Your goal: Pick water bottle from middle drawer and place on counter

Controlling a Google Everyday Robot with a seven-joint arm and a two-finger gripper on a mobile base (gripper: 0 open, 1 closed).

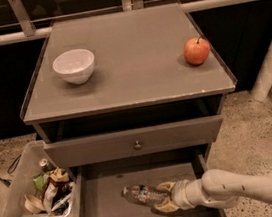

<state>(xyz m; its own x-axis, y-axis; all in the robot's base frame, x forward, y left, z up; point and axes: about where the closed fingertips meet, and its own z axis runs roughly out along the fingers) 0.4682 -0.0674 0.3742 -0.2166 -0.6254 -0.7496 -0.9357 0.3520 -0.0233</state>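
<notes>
The water bottle (pixel 139 195) lies on its side on the floor of the open middle drawer (pixel 103 213), cap end to the left. My gripper (pixel 164 196) reaches in from the right on a white arm, its tan fingers (pixel 163 187) closed around the bottle's right end. The counter (pixel 134 60) stands above the drawer.
A white bowl (pixel 74 65) sits at the counter's left and a red apple (pixel 196 51) at its right. A closed drawer front with a round knob (pixel 137 144) overhangs the open drawer. A clear bin of trash (pixel 34 193) stands on the floor at left. A white post (pixel 271 61) stands at right.
</notes>
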